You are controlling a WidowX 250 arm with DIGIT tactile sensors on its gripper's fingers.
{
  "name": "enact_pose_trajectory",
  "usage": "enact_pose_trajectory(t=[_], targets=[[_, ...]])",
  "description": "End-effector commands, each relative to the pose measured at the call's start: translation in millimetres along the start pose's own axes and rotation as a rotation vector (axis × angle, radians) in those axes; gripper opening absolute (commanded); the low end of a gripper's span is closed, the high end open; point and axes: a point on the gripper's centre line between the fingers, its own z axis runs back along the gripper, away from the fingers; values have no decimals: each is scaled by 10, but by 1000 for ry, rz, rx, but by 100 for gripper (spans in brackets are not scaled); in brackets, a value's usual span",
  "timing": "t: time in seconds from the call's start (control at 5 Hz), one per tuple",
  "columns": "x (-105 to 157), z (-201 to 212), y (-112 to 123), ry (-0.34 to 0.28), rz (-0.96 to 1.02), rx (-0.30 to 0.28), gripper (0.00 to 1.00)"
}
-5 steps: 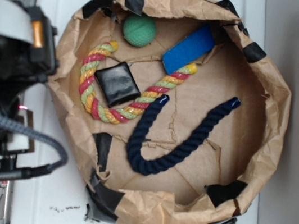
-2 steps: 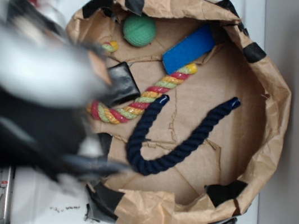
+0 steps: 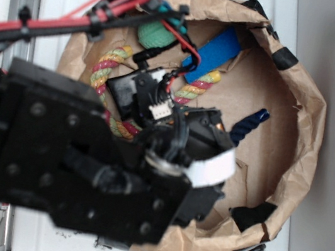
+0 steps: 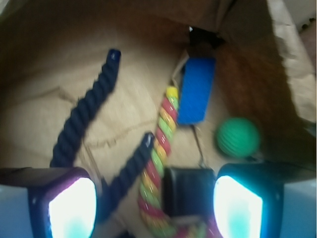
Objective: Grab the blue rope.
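Observation:
The blue rope (image 4: 84,119) is a thick navy twisted rope lying on the brown paper floor of a bag. In the wrist view both its arms run up from the bottom left; one arm (image 4: 130,167) passes between my fingers. In the exterior view only one end of the blue rope (image 3: 250,124) shows; the arm hides the remainder. My gripper (image 4: 154,208) is open and empty, above the bag floor, with its left finger (image 4: 69,208) by the rope's bend and its right finger (image 4: 237,206) beside a black square block.
A red-yellow-green rope (image 4: 161,163) lies right beside the blue rope's nearer arm. A black square block (image 4: 188,191), a bright blue block (image 4: 197,89) and a green ball (image 4: 237,137) lie in the bag. The crumpled paper bag wall (image 3: 306,115) rings everything.
The arm has swung in from the left over the bag. It now covers most of the blue rope and the black block in the exterior view. The objects have not moved.

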Motion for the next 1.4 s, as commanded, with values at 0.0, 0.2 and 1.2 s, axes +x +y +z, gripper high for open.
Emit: enact_pose_trajectory(t=[0.0,0.2,1.2], targets=[[267,-103,27,8,76,-197,100],[390,-201,-71,31,78,-261,100],[46,-592,-640,190,-41,-356,0]])
